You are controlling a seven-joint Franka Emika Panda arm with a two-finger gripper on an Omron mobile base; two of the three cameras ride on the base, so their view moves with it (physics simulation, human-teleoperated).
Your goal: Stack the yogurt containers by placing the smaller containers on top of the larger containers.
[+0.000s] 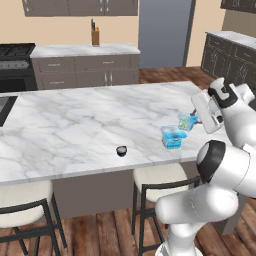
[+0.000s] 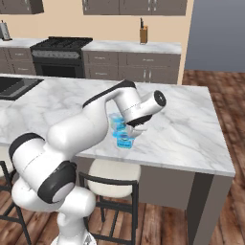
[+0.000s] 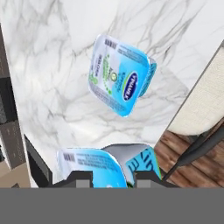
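Note:
My gripper (image 3: 114,177) is shut on a small light-blue yogurt container (image 3: 103,166), whose printed lid fills the space between the fingers (image 3: 83,177). In the left base view this smaller container (image 1: 187,121) is at the gripper (image 1: 196,119), just behind and to the right of the larger blue tub (image 1: 174,136). The tub (image 3: 120,78) stands on the marble counter near its front edge, apart from the held one. From the right base view, the tub (image 2: 125,140) shows below the hand, partly hidden by the arm. A tiny dark cup (image 1: 121,150) stands alone on the counter to the left of the tub.
The marble island (image 1: 75,125) stretches wide to the left, with a sink (image 1: 4,107) at its far left end. Stools (image 1: 155,182) stand below the front edge. A stove (image 2: 60,45) and a knife block (image 2: 143,34) sit on the back counter.

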